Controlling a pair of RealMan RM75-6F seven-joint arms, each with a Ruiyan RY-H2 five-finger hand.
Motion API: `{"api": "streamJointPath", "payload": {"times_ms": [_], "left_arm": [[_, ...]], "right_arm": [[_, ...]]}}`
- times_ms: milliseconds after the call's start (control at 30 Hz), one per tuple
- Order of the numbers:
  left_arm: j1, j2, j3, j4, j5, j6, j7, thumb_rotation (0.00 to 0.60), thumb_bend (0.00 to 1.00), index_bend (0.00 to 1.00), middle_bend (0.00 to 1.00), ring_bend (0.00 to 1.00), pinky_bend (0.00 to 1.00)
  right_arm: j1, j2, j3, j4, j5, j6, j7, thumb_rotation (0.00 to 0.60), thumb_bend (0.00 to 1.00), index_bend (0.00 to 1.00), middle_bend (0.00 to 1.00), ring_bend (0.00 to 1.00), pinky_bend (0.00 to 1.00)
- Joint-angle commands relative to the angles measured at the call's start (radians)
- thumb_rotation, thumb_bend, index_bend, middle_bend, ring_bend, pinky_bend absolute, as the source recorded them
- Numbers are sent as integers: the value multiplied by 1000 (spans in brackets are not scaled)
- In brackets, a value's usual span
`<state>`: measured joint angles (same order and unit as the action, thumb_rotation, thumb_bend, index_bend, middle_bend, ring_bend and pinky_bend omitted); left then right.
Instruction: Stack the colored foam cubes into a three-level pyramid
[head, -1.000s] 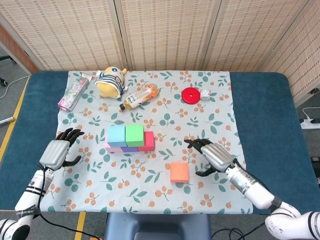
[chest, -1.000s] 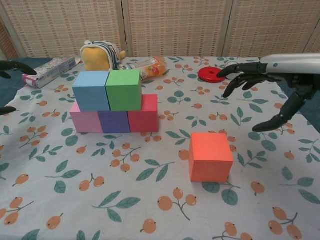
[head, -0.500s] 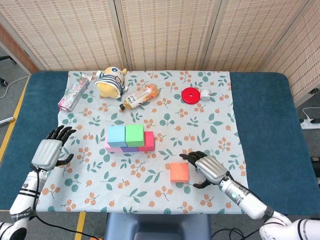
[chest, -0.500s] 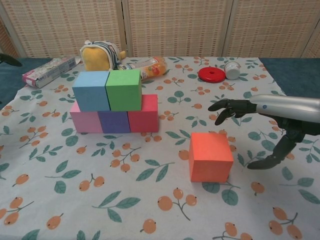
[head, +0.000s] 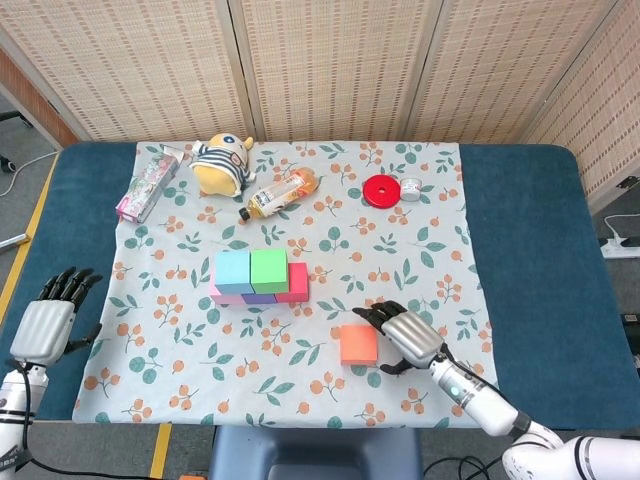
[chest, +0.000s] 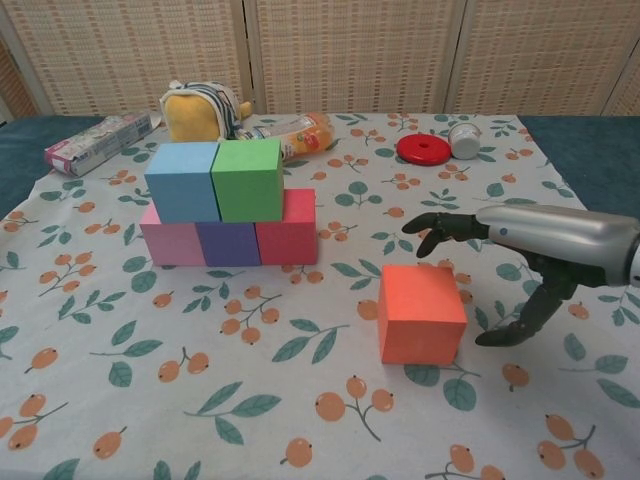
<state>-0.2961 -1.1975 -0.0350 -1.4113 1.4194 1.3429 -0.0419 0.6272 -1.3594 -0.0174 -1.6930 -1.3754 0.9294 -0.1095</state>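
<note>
You have two levels of the pyramid built. The base row runs pink cube (chest: 172, 244), purple cube (chest: 228, 243), red cube (chest: 287, 227), all touching side by side on the bench (head: 520, 230). On top of them sit the blue cube (chest: 181, 181) and the green cube (chest: 246, 179), pressed together. In the chest view this pair sits toward the pink end of the base, so the red cube's top shows bare beside the green one.

What is left is the cap. The orange cube (chest: 421, 312) lies alone on the floral cloth (chest: 300, 400), well apart from the stack and just to the inner side of your right hand (chest: 500, 265). That hand is spread and holds nothing: its fingers arch above the cube's far edge while the thumb hangs down on the outer side, so the cube sits just beside the opening rather than inside it. I cannot tell whether any fingertip touches the foam yet.

Your left hand (head: 45, 325) hovers far out at the bench's edge, fingers apart and empty, well clear of everything.

By my reading you are roughly two thirds done: the orange cube has yet to be gripped, carried across to the stack, and set over the seam between blue and green.
</note>
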Motion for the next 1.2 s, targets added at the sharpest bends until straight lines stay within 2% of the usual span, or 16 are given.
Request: {"api": "streamJointPath", "payload": {"times_ms": [33,567,767,1000,1200], "left_arm": [[27,-4,10,18,16,34,-27,600,316,171,102,37,121],[61,-12,7,31,60,73,-70,600,316,173,103,37,121],[64,-9,4,28,64,69,-72,600,316,172,102,37,120],[65,-5,0,24,67,64,-81,600,316,172,100,37,120],[68,-5,-2,27,71,63,-87,600,317,172,99,36,119]], "right_arm": [[2,-17,7,12,6,-5,-9,600,0,25,148,98,129],[23,-89,41,61,40,-49,-4,600,0,98,188,108,129],[27,-94,37,77,17,-54,8,600,0,112,188,108,128],[27,-107,37,94,8,-54,16,600,0,202,188,108,129],[26,-112,39,100,10,-54,14,600,0,219,188,108,129]]}}
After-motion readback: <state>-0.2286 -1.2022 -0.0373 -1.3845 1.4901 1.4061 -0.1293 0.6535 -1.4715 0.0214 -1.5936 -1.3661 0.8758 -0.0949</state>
